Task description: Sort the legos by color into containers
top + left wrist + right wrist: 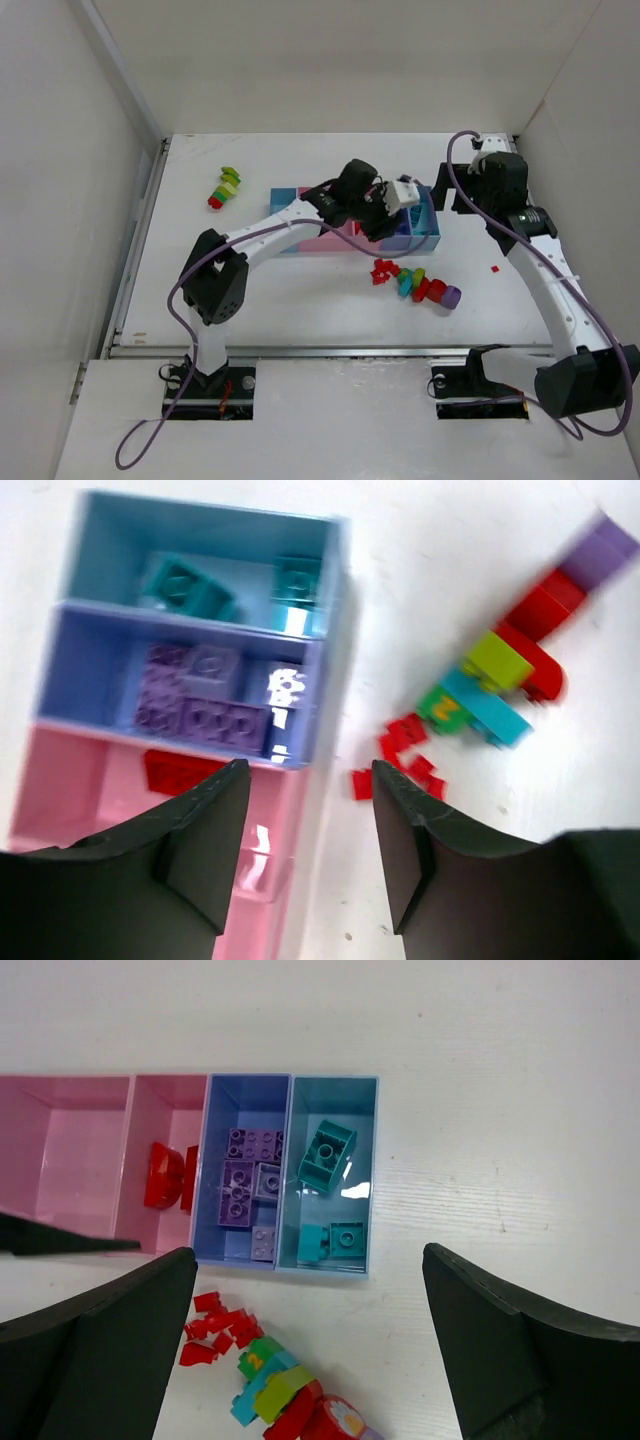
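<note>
The containers (291,196) stand in a row at mid table. In the right wrist view the light blue tray (335,1100) holds teal legos (327,1152). The purple-blue tray (245,1100) holds purple legos (245,1185), and the narrow pink tray (165,1120) holds two red ones (165,1175). Loose red pieces (405,745) and a mixed chain (500,680) of purple, red, yellow-green, cyan and green lie on the table beside the trays. My left gripper (310,770) hovers open and empty over the pink tray's edge. My right gripper (310,1255) hangs wide open above the trays, holding nothing.
A second chain of green, yellow-green and red bricks (225,187) lies at the far left of the table. White walls close in the table on the left, back and right. The wide pink tray (60,1160) shows no bricks.
</note>
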`<state>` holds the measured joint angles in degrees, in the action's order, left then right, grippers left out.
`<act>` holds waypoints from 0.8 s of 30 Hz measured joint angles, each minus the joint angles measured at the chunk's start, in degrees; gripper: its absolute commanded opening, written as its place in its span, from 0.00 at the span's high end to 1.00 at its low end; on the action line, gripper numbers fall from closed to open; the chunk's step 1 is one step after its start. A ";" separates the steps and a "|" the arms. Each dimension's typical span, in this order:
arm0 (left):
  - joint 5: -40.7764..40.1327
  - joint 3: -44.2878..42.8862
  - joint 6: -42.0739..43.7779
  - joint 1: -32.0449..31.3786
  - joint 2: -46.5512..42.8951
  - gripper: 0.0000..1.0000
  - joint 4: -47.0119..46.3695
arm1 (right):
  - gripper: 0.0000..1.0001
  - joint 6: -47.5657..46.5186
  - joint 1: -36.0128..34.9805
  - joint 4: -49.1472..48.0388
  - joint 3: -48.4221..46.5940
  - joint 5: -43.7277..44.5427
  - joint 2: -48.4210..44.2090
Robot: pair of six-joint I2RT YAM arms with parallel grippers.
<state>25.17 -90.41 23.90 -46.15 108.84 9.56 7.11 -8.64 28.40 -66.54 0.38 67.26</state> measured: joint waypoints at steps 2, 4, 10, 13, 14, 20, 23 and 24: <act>0.94 0.00 5.09 -1.99 -0.02 0.50 3.10 | 0.00 0.00 0.00 0.15 0.42 -0.17 -1.16; 1.11 0.02 9.11 -3.98 0.76 0.48 6.34 | 0.00 0.02 0.00 0.48 0.92 -0.24 -2.21; -0.59 3.67 15.02 -7.28 2.86 0.43 8.22 | 0.00 0.17 0.00 1.14 2.14 -0.35 -4.92; -3.23 5.33 15.23 -8.26 3.91 0.43 6.93 | 0.00 0.07 0.00 1.22 2.40 -0.39 -5.66; -4.31 5.38 15.21 -8.55 4.61 0.43 6.19 | 0.00 -0.04 0.00 1.25 2.49 -0.39 -5.79; -9.03 4.96 12.96 -9.35 9.33 0.47 2.58 | 0.00 -1.44 0.00 1.57 2.56 -0.44 -6.19; -10.43 4.00 12.20 -9.40 10.27 0.57 1.20 | 0.00 -2.56 0.00 1.62 2.60 -0.66 -6.67; -10.73 3.89 12.04 -9.40 10.60 0.70 0.92 | 0.00 -3.06 0.00 1.68 2.64 -0.83 -6.86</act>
<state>14.44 -86.52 35.94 -55.55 119.44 10.48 4.05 -8.64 30.09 -63.90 -0.45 60.40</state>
